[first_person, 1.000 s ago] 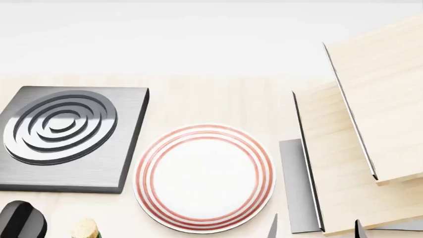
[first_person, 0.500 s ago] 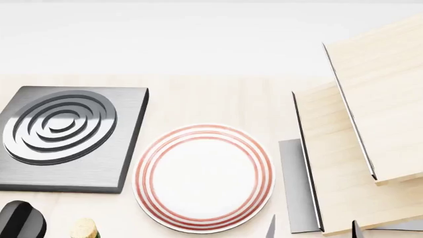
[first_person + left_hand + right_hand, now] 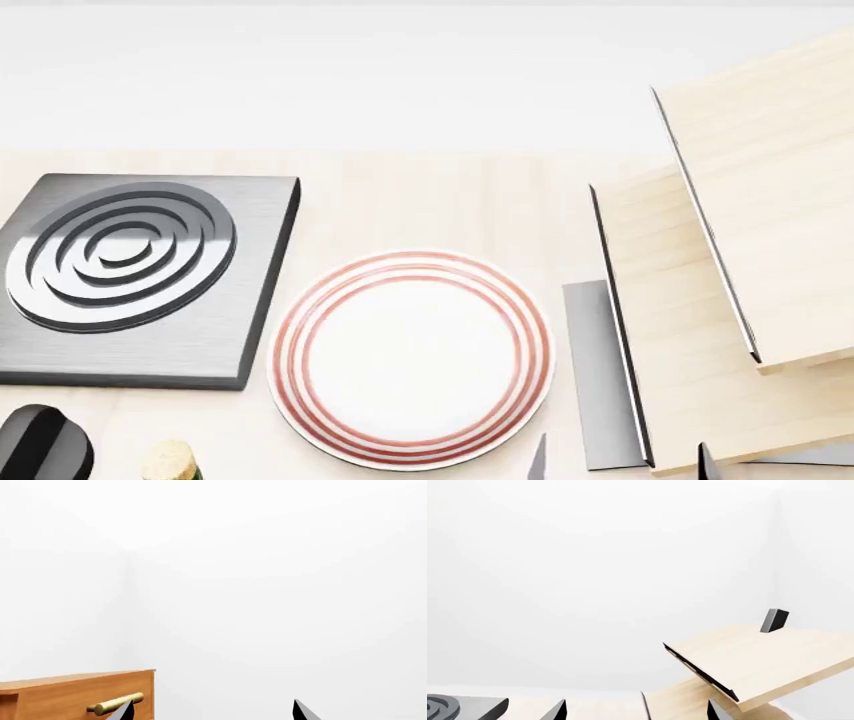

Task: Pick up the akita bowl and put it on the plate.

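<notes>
A plain white, featureless wall backs a pale light-wood tabletop (image 3: 441, 200), and the scene is sparse. The flat round white plate with thin red concentric rings (image 3: 411, 358) lies bare on the near middle of that table. The akita bowl is not visible in any of the three views, so where it stands cannot be told from here.

Over the last second almost nothing on the table has moved. The only change is at the lower edge of the head view, where the two dark fingertips of the right gripper (image 3: 621, 462) have crept a little further in, just beside the plate's right rim. In its own wrist view the right gripper (image 3: 637, 710) shows two dark tips set well apart with nothing between them, so it stands spread and empty. The left gripper (image 3: 213, 711) likewise shows two separated tips, unloaded, looking toward an orange-brown wooden drawer front with a brass bar handle (image 3: 87, 697).

I judge the task barely begun: the bowl must first be found, probably by moving the head or base.

Left of the plate sits a square dark grey burner with circular grooves (image 3: 134, 275). To the right rise tilted pale wooden panels with dark edges (image 3: 747, 260), near a flat grey slab (image 3: 598, 370). A black rounded object (image 3: 40, 445) and a cork-topped item (image 3: 170, 462) peek in at the near-left edge.
</notes>
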You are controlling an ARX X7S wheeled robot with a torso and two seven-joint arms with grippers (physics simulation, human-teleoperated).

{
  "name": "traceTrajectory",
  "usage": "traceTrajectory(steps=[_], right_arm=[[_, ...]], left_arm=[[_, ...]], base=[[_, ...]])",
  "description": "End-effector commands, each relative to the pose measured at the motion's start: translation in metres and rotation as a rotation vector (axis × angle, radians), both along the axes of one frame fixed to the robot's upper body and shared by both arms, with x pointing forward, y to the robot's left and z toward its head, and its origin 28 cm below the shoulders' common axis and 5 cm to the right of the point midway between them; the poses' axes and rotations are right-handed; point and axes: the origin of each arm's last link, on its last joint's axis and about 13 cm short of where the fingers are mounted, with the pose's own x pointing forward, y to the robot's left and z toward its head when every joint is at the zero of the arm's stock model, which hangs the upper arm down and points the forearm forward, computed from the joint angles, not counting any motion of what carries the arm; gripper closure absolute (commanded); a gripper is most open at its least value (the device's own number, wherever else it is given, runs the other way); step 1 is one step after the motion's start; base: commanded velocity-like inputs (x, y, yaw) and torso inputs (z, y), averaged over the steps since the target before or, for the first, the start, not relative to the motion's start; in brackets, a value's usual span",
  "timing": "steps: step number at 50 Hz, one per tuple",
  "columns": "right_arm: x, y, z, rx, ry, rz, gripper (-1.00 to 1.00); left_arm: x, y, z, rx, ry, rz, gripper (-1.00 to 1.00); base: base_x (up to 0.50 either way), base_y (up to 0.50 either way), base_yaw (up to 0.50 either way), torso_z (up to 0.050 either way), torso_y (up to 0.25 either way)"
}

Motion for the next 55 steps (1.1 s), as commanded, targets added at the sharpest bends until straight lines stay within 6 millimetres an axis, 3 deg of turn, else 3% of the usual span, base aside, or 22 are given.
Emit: traceTrajectory(steps=[1, 21, 32, 42, 55], right_arm=[[0.001, 0.001, -0.002, -0.007, 0.006, 0.002, -1.00], [0.004, 0.005, -0.008, -0.016, 0.026, 0.016, -1.00], [0.005, 0.006, -0.011, -0.020, 0.035, 0.020, -1.00], [0.009, 0.008, -0.016, -0.025, 0.055, 0.024, -1.00], [0.012, 0.009, -0.019, -0.031, 0.071, 0.028, -1.00]], left_arm=[[-0.005, 0.017, 0.022, 0.114, 0.014, 0.065, -1.00], [-0.009, 0.054, 0.065, 0.236, 0.117, 0.172, -1.00], [0.005, 0.073, 0.069, 0.194, 0.176, 0.229, -1.00], [0.035, 0.086, 0.066, 0.141, 0.258, 0.258, -1.00], [0.056, 0.104, 0.092, 0.114, 0.356, 0.284, -1.00]], base=[[0.00, 0.00, 0.00, 0.000, 0.000], [0.00, 0.00, 0.00, 0.000, 0.000], [0.00, 0.00, 0.00, 0.000, 0.000], [0.00, 0.00, 0.00, 0.000, 0.000], [0.00, 0.00, 0.00, 0.000, 0.000]])
